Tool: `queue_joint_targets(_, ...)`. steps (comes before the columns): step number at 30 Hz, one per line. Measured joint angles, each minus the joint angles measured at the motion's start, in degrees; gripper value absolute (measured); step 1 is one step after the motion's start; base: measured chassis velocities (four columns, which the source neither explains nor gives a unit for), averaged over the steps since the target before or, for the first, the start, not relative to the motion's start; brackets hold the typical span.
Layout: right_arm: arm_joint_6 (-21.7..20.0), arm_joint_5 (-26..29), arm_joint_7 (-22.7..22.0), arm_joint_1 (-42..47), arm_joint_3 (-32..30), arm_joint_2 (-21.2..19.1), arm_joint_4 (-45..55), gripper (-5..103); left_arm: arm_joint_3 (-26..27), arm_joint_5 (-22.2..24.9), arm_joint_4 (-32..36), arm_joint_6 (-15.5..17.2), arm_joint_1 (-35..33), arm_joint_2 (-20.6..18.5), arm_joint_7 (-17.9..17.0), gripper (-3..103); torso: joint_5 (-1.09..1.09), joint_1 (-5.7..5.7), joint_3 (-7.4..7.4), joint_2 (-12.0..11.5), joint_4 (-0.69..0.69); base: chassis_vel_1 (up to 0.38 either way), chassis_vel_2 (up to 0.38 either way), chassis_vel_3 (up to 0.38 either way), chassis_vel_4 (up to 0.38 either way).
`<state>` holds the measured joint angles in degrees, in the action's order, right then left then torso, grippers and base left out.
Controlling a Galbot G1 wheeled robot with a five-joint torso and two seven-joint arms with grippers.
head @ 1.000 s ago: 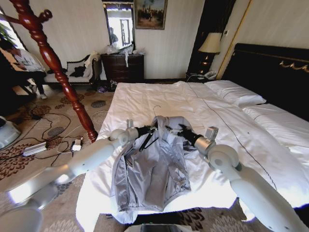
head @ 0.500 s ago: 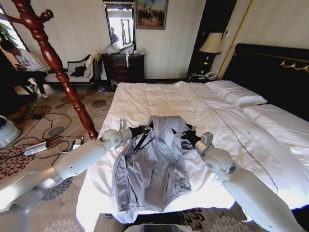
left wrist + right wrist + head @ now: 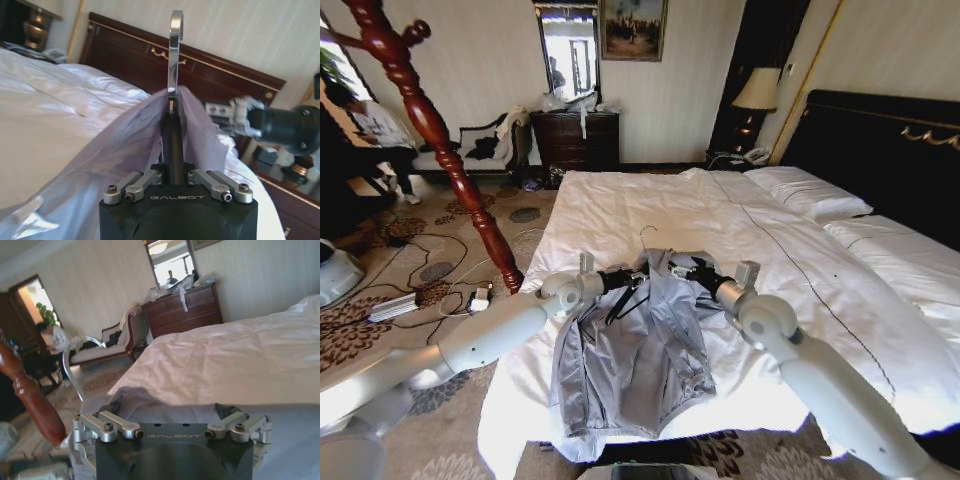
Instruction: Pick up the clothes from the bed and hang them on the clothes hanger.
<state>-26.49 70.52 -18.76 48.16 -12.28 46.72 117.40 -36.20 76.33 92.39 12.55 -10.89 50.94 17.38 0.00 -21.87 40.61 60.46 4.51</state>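
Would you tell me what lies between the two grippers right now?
In the head view, the collar of the grey jacket and the hanger lie between the left gripper and the right gripper.

The clothes (image 3: 640, 340) at lower centre are light grey with a faint lilac sheen, plain — no print. The clothes hanger (image 3: 623, 293) is black, its wire hook (image 3: 174, 50) bright silver. The bed (image 3: 620, 205) is smooth white across the middle, with a black headboard (image 3: 880, 140) at upper right carrying gold trim. Both arms are pale grey-white, ending in black grippers — left gripper (image 3: 638, 272), right gripper (image 3: 676, 268). At upper left, the coat stand (image 3: 430, 120) is glossy red-brown. The carpet (image 3: 410, 250) is brown and beige, patterned with floral medallions.
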Motion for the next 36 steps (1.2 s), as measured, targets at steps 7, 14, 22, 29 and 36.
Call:
queue_joint_targets(7,0.3,1.5,-0.1,-1.6,0.0,0.3,-2.9,100,-2.6,0.1,2.0,0.4,0.7,-0.2,3.0,15,0.0,0.0,0.0,0.0,-0.04,0.0,0.0,0.0,0.0)
queue_joint_targets(14,0.7,0.7,-0.1,-2.9,-0.5,0.0,-4.6,100,-3.4,-1.0,3.9,0.5,-0.2,-1.8,3.9,15,0.0,-0.01,0.0,0.0,-0.07,0.0,0.0,0.0,0.0)
queue_joint_targets(22,-0.4,-5.6,1.1,0.0,-1.0,-4.8,-0.6,100,0.0,-1.3,1.2,0.1,-1.6,-0.3,3.9,15,0.0,0.0,0.0,0.0,-0.04,0.0,0.0,0.0,0.0)
queue_joint_targets(29,3.6,-18.0,4.6,2.0,-3.2,-8.7,-2.7,100,2.6,-0.8,0.9,0.0,-2.8,-0.7,3.8,15,0.0,-0.01,0.0,0.0,0.01,0.0,0.0,0.0,0.0)
queue_joint_targets(36,5.9,-31.4,8.5,4.5,-3.5,-10.3,-2.9,100,5.6,-1.1,1.2,-0.1,-5.1,-4.2,3.9,15,-0.01,-0.01,0.0,0.0,-0.12,0.0,0.0,0.0,0.0)
